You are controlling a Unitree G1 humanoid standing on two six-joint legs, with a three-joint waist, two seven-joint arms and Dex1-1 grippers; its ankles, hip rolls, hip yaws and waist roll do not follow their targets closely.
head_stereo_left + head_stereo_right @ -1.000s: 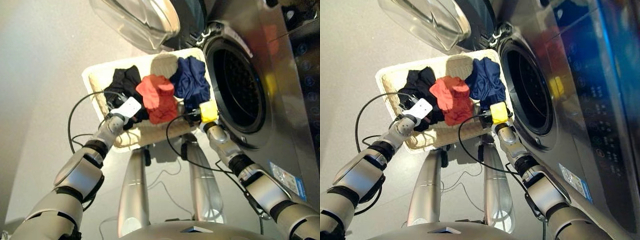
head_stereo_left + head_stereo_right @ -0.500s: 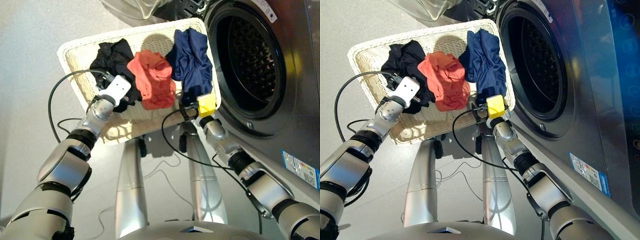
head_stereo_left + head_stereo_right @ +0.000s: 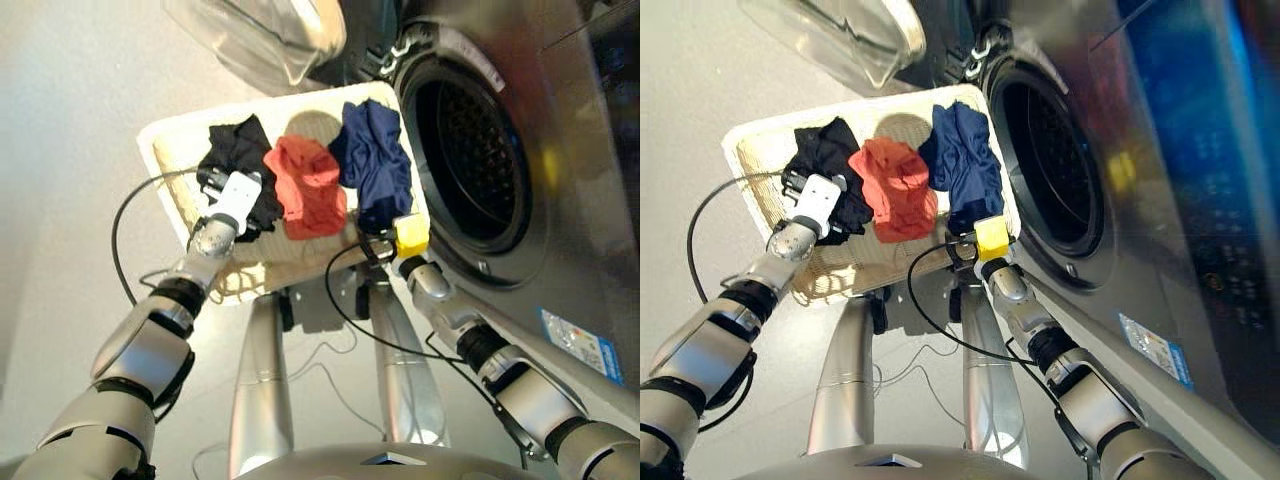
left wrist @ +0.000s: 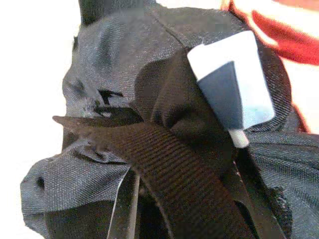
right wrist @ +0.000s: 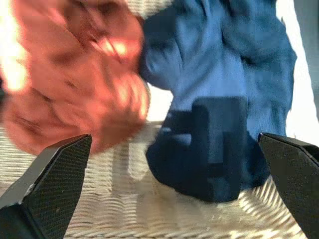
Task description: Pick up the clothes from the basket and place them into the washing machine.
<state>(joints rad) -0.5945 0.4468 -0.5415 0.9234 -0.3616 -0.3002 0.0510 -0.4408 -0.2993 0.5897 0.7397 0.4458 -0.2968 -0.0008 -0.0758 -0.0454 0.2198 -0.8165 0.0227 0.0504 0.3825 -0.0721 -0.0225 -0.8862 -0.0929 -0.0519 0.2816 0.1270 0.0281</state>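
The basket (image 3: pixel 200 122) sits in front of the washing machine (image 3: pixel 565 190), whose drum hole (image 3: pixel 470 165) stands open beside it. Three of the clothes lie in the basket: a black one (image 3: pixel 235 150), an orange-red one (image 3: pixel 305 185) and a navy blue one (image 3: pixel 372 160). My left gripper (image 3: pixel 215 182) rests on the black garment (image 4: pixel 99 59), which fills the left wrist view and partly hides the fingers. My right gripper (image 5: pixel 174 139) is open at the basket's near edge, at the lower end of the navy garment (image 5: pixel 224 99), with navy cloth between its fingers (image 5: pixel 55 179).
The washer's clear glass door (image 3: pixel 270 40) hangs open above the basket's far side. Black cables (image 3: pixel 120 250) loop from both wrists over the grey floor. A small wheeled stand (image 3: pixel 290 310) shows under the basket.
The head camera has swung, shifting the whole picture. Both grippers keep roughly the same places relative to the basket and the garments.
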